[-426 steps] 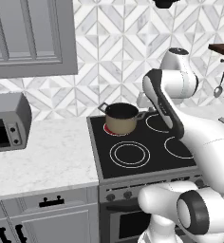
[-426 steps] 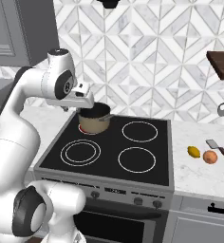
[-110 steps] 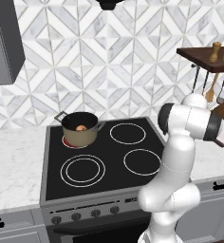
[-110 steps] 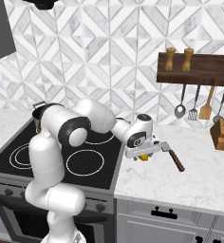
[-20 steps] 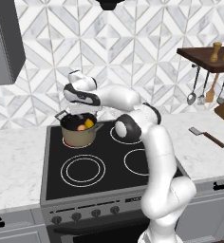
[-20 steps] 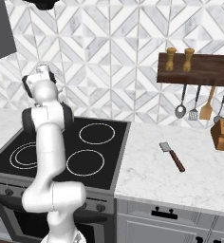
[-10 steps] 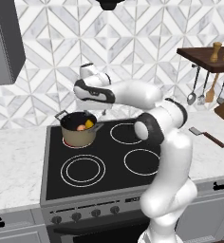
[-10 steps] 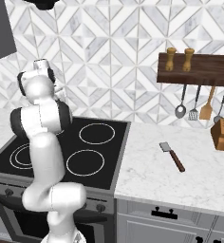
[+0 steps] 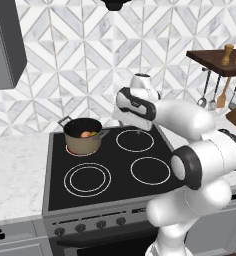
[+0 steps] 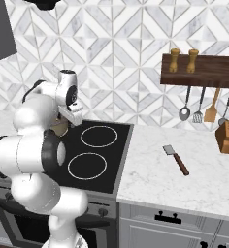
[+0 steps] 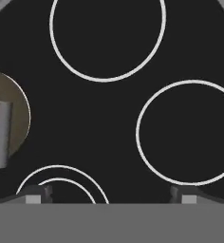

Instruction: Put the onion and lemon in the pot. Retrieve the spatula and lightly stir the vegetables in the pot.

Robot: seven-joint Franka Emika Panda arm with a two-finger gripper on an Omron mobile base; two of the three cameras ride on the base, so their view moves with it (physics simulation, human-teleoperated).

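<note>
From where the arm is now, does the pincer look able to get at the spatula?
Probably yes. The spatula lies alone on the counter, nothing on or against it. The open, empty pincer is over the stove, so it needs a wide swing.

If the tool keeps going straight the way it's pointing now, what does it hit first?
Most likely the bare black stovetop: the open tool points down at the glass between the burner rings, with the pot off to one side. Depth is hard to judge.

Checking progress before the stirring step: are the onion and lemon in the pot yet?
Yes. The onion and lemon both show inside the pot.
</note>
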